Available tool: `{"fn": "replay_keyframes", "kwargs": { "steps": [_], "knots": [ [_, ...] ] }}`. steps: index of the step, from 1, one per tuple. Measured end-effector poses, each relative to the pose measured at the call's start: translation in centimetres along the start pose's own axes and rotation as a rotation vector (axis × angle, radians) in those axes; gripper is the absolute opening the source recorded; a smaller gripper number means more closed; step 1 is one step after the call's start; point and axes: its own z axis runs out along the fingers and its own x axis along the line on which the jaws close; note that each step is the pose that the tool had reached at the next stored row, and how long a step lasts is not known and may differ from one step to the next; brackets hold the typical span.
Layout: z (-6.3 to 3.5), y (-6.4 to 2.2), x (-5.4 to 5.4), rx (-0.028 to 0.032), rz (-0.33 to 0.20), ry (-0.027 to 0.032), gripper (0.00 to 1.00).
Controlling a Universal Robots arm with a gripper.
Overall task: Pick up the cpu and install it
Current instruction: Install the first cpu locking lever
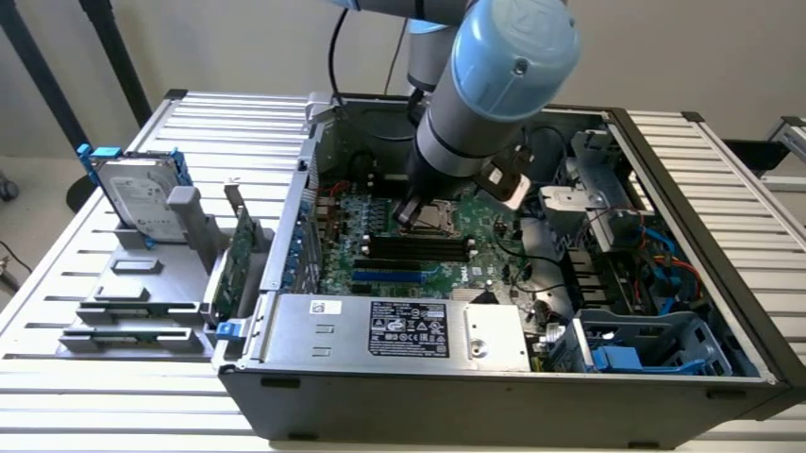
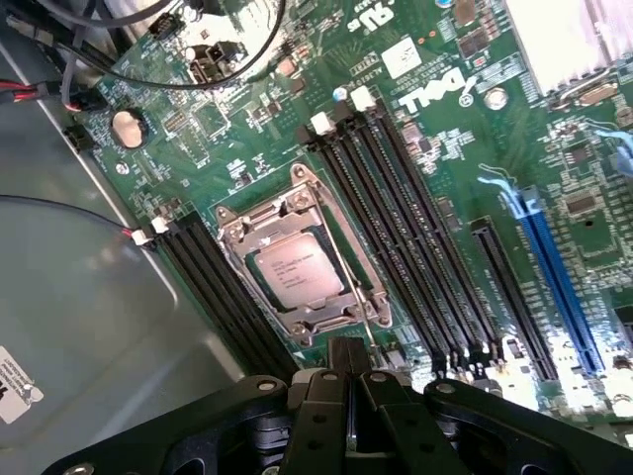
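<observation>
A pale wall (image 1: 226, 42) rises behind the slatted metal table (image 1: 743, 160).

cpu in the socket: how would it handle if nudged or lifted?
The cpu looks thin, flat and rigid, so probably light and not floppy. Its smooth metal top may be slippery. Sitting inside the socket frame, it likely won't slide sideways.

Arm (image 1: 485, 85) cut off above; socket (image 1: 441, 219) half hidden.

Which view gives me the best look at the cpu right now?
The wrist view: the cpu lies in plain sight inside its metal socket frame, markings visible. In the exterior view the arm overhangs that spot, so little of it shows.
</observation>
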Motion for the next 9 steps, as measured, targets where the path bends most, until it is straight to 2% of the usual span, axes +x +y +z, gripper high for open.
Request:
{"fn": "replay_keyframes", "kwargs": {
  "steps": [5, 7, 9],
  "knots": [
    [-0.34, 0.19, -0.54, 0.0169, 0.011, -0.0086, 0.11],
    [-0.33, 0.08, -0.63, 0.0201, 0.014, -0.0104, 0.11],
    [-0.20, -0.17, -0.84, 0.0195, 0.016, -0.0112, 0.11]
  ]
}}
